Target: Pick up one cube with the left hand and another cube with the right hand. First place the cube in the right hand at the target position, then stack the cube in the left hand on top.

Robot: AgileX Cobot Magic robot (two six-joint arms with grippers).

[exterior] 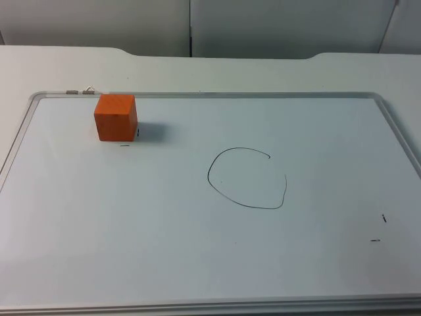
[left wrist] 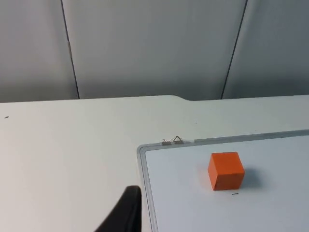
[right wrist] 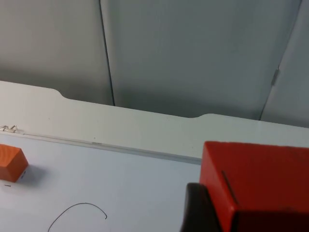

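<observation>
One smooth orange cube (exterior: pixel 116 117) sits on the whiteboard (exterior: pixel 197 263); right claw (right wrist: pixel 212 212) grips a red cube (right wrist: pixel 256 183).

We see a red cube (right wrist: pixel 256 186) very close to the camera, and the black fingertip (right wrist: pixel 198 210) of the right gripper lies against its side, so the gripper is closed on this cube. Behind it lies a whiteboard (right wrist: pixel 145 183) on the white table (right wrist: pixel 145 128). An orange cube (right wrist: pixel 12 163) stands on the whiteboard near its far edge, well apart from the red cube. A small metal clip (right wrist: pixel 8 128) sits on that far edge, near the orange cube. A drawn black line (right wrist: pixel 79 210), curved like part of a circle, is on the board between the two cubes. The table ends at a grey partition wall (right wrist: pixel 169 53).
</observation>
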